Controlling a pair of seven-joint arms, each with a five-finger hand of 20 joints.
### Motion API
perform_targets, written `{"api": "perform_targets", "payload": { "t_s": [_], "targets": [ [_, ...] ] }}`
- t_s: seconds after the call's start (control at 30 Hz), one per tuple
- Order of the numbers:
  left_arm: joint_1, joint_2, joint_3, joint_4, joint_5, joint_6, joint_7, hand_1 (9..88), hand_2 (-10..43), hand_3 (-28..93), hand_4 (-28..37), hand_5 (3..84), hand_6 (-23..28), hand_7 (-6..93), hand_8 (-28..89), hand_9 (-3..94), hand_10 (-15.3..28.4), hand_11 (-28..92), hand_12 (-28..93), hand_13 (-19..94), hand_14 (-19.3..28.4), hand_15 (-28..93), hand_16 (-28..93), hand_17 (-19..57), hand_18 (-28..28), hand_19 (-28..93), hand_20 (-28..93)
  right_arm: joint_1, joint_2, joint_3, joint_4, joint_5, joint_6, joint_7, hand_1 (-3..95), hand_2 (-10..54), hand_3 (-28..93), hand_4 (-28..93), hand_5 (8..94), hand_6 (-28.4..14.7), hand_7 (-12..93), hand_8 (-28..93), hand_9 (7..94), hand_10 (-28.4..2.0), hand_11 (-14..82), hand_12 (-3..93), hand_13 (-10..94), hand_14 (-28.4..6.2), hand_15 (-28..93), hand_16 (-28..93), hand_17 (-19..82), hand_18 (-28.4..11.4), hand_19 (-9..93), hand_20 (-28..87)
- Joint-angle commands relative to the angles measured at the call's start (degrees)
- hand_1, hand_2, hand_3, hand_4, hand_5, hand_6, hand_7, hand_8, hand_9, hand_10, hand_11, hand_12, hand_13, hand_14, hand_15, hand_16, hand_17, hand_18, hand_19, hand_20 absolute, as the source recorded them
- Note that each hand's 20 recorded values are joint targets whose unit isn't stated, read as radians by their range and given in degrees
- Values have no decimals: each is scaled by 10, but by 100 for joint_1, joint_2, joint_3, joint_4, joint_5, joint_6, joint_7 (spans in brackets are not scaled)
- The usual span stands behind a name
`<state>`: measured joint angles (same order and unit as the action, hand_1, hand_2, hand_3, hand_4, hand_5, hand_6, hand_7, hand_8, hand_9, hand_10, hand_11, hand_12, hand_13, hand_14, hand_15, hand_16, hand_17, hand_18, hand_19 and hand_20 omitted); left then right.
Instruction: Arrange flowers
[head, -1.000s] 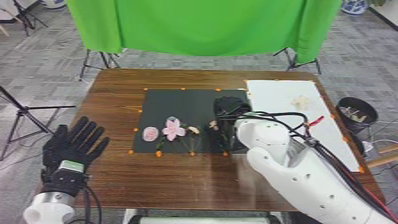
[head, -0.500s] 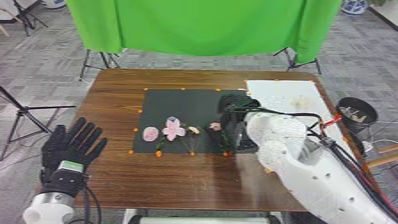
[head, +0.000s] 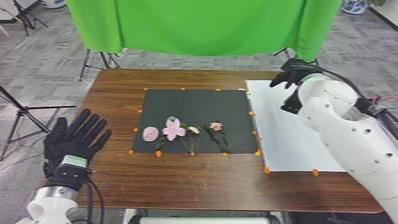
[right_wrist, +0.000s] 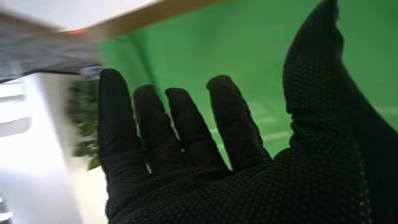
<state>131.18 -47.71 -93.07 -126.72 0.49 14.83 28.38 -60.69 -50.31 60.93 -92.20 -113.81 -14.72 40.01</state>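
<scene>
Four lay in a row on the near half of the black sheet (head: 195, 102): oval flower (head: 150, 133), big pink flower (head: 174, 131), then two small flowers (head: 216, 126). Right hand (head: 300, 70) was above the far end of the white sheet (head: 302, 145), released, fingers straight, holding nothing. Left hand (head: 73, 142) was at the table's (head: 178, 182) left edge, spread and empty.

flowers (head: 172, 129) on a mat (head: 182, 105), sheet (head: 289, 145) to its right, both on a table (head: 120, 182), cloth (head: 204, 25) behind
</scene>
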Motion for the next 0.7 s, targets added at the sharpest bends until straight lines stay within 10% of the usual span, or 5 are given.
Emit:
{"api": "perform_targets", "payload": {
  "t_s": [0.03, 0.37, 0.7],
  "targets": [
    [61, 1, -53, -16, 30, -131, -20, 288, 84, 717, -283, 403, 97, 144, -88, 336, 161, 195, 114, 221, 160, 362, -65, -77, 151, 387, 83, 166, 245, 150, 539, 663, -834, 308, 309, -11, 786, -275, 382, -61, 127, -109, 305, -180, 84, 94, 225, -190, 213, 58, 164, -188, 512, 84],
    [11, -49, -31, 52, 5, -309, -46, 285, 81, 726, -283, 404, 96, 143, -87, 338, 161, 191, 117, 225, 162, 361, -62, -78, 152, 386, 83, -245, 14, 225, 1015, 757, -1073, 100, 335, 38, 794, -279, 379, -43, 163, -127, 287, -154, 128, 64, 252, -184, 243, 30, 309, -212, 468, 36],
    [41, -89, -13, 58, -55, -336, -57, 285, 81, 726, -283, 404, 96, 141, -86, 340, 161, 189, 120, 228, 162, 360, -58, -78, 153, 386, 84, -655, 92, 88, 935, 11, -673, -336, 516, -26, 763, -282, 568, -12, 242, -114, 602, -120, 215, 187, 564, -107, 382, 177, 410, -164, 684, 100]
  ]
}}
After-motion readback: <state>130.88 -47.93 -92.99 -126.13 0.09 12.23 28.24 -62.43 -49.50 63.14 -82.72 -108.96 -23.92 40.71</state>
